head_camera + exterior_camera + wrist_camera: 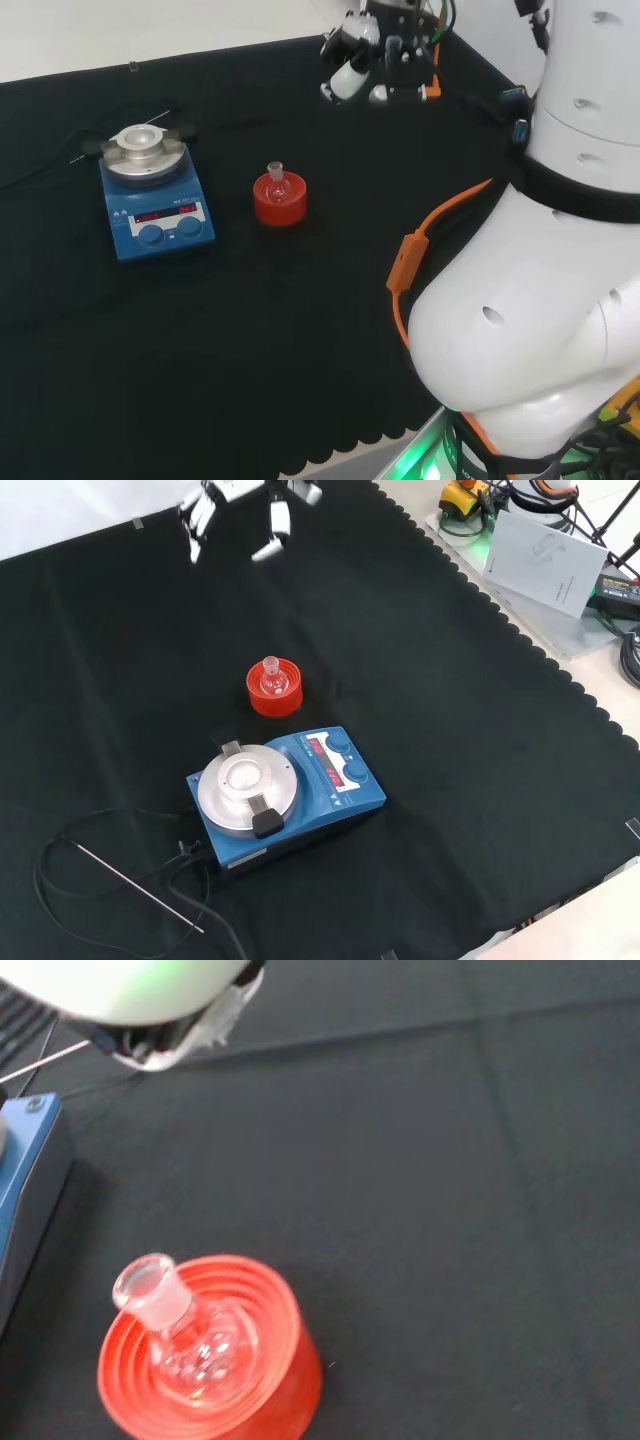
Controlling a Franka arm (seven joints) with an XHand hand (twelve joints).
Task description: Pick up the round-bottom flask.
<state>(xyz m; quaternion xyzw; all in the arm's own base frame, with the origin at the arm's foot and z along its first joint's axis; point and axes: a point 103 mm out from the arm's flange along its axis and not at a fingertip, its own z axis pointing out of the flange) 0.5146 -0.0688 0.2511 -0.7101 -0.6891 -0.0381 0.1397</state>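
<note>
Head view, my hand: my black and white hand [372, 62] hangs above the far side of the black cloth [300, 360], left of my white arm links [540, 300]; its fingers are spread and relaxed, holding nothing.
Front view, my hand: my fingers [272, 525] point down at the view's top, clear of the cloth [480, 780], well apart from the flask.
Flask: small clear glass round-bottom flask [277, 182] sits upright in its stand, neck up, near the cloth's middle [270, 678]; the wrist view shows its open neck tilted slightly [185, 1340].
Stand: red ribbed round ring [280, 203], under the flask, resting on the cloth [274, 694] [270, 1380].
Stirrer: blue magnetic hotplate with a round silver top plate [155, 195], left of the stand in the head view, just below it in the front view [290, 795].
Probe: thin metal rod [140, 887] with a black cable, lying on the cloth beside the hotplate.
</note>
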